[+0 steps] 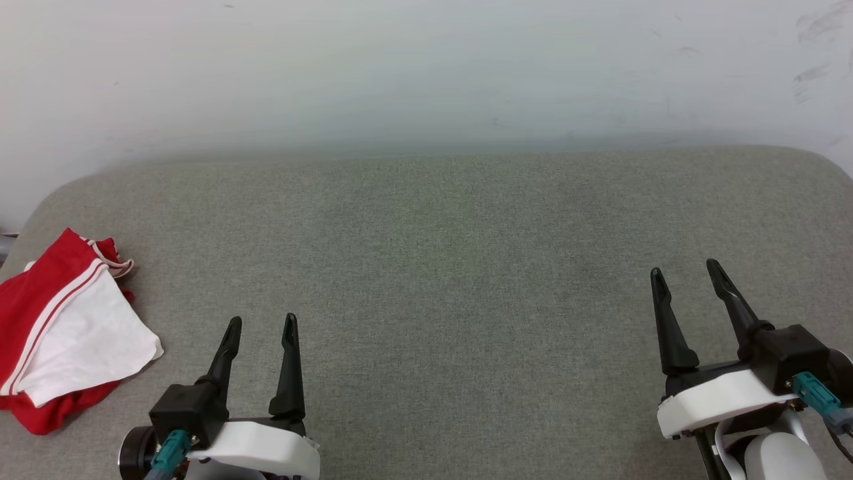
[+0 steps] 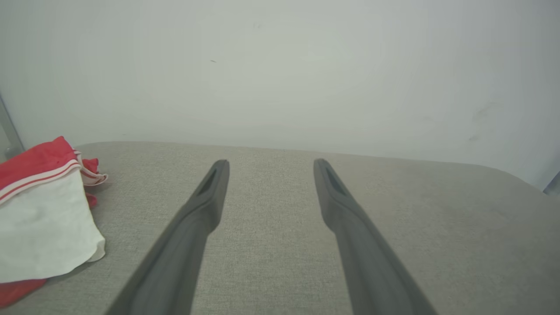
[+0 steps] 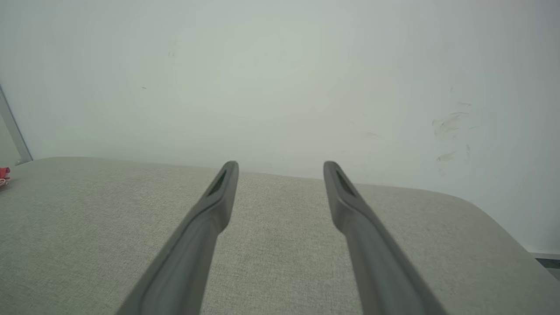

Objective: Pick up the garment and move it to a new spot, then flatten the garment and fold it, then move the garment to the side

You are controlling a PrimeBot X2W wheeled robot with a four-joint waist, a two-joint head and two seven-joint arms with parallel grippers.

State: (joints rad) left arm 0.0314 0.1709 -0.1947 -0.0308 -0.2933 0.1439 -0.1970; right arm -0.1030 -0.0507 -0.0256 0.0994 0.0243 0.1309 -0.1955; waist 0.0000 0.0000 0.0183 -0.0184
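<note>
The garment [image 1: 63, 333] lies bunched at the far left edge of the grey cushion, red cloth with a white sleeve and red-and-white striped trim on top. In the left wrist view the garment [image 2: 41, 218] sits at the left edge, and a sliver of its red cloth [image 3: 3, 173] shows at the left edge of the right wrist view. My left gripper [image 1: 262, 325] stands open just right of it, apart from the cloth, nothing between its fingers [image 2: 205, 201]. My right gripper [image 1: 686, 270] is open over bare cushion at the lower right, far from the garment.
The grey fabric cushion [image 1: 440, 267] spans the whole view, with rounded back corners. A pale wall [image 1: 426, 73] rises right behind it. A bit of metal frame [image 1: 5, 243] shows past the cushion's left edge.
</note>
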